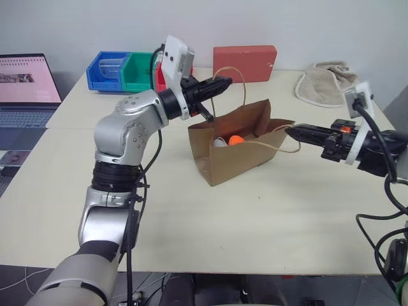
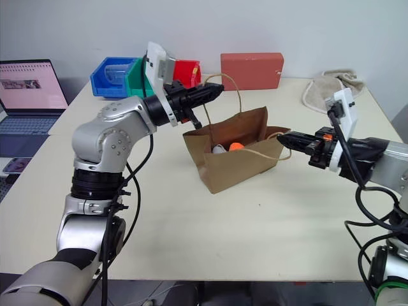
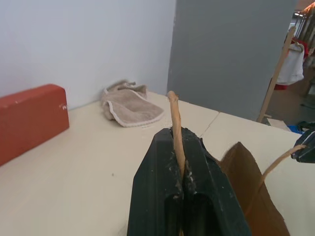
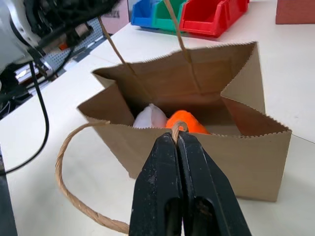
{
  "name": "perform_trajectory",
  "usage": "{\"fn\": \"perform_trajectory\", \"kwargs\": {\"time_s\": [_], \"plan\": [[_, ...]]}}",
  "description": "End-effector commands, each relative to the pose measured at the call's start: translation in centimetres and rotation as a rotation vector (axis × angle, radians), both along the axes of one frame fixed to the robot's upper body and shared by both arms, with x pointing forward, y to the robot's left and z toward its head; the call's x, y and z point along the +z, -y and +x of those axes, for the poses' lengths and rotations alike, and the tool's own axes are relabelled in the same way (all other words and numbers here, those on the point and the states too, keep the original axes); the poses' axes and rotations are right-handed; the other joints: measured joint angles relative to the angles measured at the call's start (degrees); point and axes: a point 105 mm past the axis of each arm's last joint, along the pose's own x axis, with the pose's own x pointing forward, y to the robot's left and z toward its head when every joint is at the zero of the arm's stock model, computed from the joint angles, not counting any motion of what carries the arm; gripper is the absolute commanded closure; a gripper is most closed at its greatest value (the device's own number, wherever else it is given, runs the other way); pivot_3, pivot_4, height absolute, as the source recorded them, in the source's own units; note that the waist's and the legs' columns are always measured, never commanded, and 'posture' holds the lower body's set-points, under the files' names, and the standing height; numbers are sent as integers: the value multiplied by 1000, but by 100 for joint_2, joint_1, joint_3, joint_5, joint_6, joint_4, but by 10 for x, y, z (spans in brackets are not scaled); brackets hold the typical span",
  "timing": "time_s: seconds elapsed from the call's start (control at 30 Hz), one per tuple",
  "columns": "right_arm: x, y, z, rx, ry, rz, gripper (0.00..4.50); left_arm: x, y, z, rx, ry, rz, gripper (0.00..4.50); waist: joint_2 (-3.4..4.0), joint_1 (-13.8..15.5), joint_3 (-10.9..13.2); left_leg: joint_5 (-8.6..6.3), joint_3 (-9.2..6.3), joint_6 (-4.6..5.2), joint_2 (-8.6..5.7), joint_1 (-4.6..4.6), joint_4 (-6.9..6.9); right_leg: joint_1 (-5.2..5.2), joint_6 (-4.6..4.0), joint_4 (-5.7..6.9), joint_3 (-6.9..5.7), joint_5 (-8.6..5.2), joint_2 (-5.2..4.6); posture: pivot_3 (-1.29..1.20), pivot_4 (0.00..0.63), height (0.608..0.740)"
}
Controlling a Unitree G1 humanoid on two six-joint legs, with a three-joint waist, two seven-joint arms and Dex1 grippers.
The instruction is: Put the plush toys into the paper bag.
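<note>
The paper bag (image 1: 237, 148) stands open mid-frame on the table (image 1: 287, 217), the carrot (image 4: 186, 122) and the egg (image 4: 150, 117) inside; left gripper (image 1: 224, 83), upper centre, pinches one handle (image 1: 230, 71); right gripper (image 1: 291, 131), centre right, pinches the other handle (image 1: 280, 148)

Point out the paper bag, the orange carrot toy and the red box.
paper bag (image 1: 233, 162), left eye view, on its front wall.
orange carrot toy (image 4: 186, 122), right wrist view, on its orange body inside the bag.
red box (image 2: 252, 70), right eye view, on its front face.
</note>
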Motion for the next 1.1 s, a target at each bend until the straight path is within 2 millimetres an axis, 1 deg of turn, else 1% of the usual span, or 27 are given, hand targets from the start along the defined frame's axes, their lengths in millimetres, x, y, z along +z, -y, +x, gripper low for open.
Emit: {"fn": "perform_trajectory", "kwargs": {"time_s": [0.03, 0.1, 0.13, 0.3, 0.33, 0.4, 0.47, 0.5, 0.53, 0.6, 0.67, 0.77, 0.83, 0.9, 0.93, 1.03, 1.1], "plan": [[9, 4, 7, -60, 50, 16, 4495, 8, 4, -4, -39, 51, 9, 4310, 1, 6, 1, 0, 0, 0, 0, -2, -1, -2, 0, 0, 0, 0, 0, 0, 150, 740], [16, 3, 7, -64, 80, 31, 4090, 9, 3, -7, -63, 65, 27, 3956, 2, 6, 1, 0, 0, 0, 0, -9, -1, -7, 0, -1, 0, 0, 0, 0, 150, 740], [20, 4, 7, -66, 96, 39, 3846, 11, 1, -10, -77, 77, 34, 3655, 2, 5, 1, 0, 0, 0, 0, -10, -1, -8, 0, -1, 0, 0, 0, 0, 150, 740], [39, 10, 3, -74, 154, 47, 2018, 19, -16, -13, -78, 108, 57, 2056, 3, 5, 2, 0, -1, 0, 0, -6, -1, -7, 0, 2, -1, 0, 0, 0, 150, 740], [43, 12, 1, -68, 164, 48, 1626, 19, -22, -13, -69, 111, 64, 1719, 3, 5, 2, 0, -1, 0, 0, -7, -1, -7, 0, 1, -1, 0, 0, 0, 150, 740], [48, 16, -3, -63, 181, 47, 1005, 19, -29, -14, -56, 108, 69, 1170, 3, 6, 2, 0, -1, 0, 0, -9, -1, -7, 0, -1, -1, 0, 0, 0, 150, 740], [55, 22, -8, -57, 205, 33, 211, 16, -38, -15, -43, 100, 79, 471, 4, 7, 2, 0, -1, 0, 0, -10, -2, -8, 0, -2, -1, 0, 0, 0, 150, 740], [59, 27, -10, -59, 220, 27, 0, 15, -44, -16, -38, 96, 83, 149, 4, 7, 2, 0, -1, 0, 0, -10, -2, -8, 0, -2, -1, 0, 0, 0, 150, 740], [61, 29, -11, -60, 229, 23, 0, 14, -47, -17, -36, 95, 86, 47, 4, 7, 2, 0, -1, 0, 0, -9, -4, -7, 0, -2, -1, 0, 0, 0, 150, 740], [64, 39, -11, -95, 267, -19, 0, 10, -57, -21, -22, 89, 98, 47, 4, 7, 2, 0, -1, 0, 1, -8, -4, -7, -1, -1, -1, -1, 0, 0, 150, 740], [64, 46, -16, -94, 329, -104, 0, 6, -71, -26, -1, 81, 110, 47, 4, 6, 2, 0, 0, 0, 2, -7, -4, -8, -2, -2, -1, -1, 0, 0, 150, 740], [56, 52, -26, -56, 416, -263, 0, -4, -94, -37, 39, 50, 111, 47, 4, 1, 2, 0, 1, 0, 2, -7, -11, -9, -2, -5, -1, -2, 0, 0, 150, 740], [42, 49, -33, 6, 419, -331, 0, -15, -102, -46, 61, 37, 99, 47, 4, -10, 2, 0, 7, 0, 6, -1, -19, -9, -4, -5, 0, -4, 0, 0, 150, 740], [33, 43, -39, 68, 409, -347, 0, -27, -103, -53, 60, 10, 96, 47, 4, -7, 2, 0, 10, 0, 10, 8, -22, -4, -5, -3, 0, -5, 0, 0, 150, 740], [29, 38, -43, 101, 400, -340, 0, -33, -101, -58, 40, -8, 93, 47, 4, 2, 2, 0, 11, -1, 9, 9, -21, -5, -5, 0, 0, -5, 0, 0, 150, 740], [12, 14, -54, 228, 364, -328, 0, -57, -84, -69, -16, -62, 89, 47, 2, 9, 1, 1, 13, -1, 10, 12, -13, 1, -6, -1, 2, -5, -1, 0, 150, 740], [6, 6, -58, 271, 351, -331, 0, -65, -79, -68, -18, -68, 96, 47, 1, 13, 1, 1, 13, -1, 10, 10, -7, 3, -14, -4, 1, -9, -1, 0, 150, 740]]}}
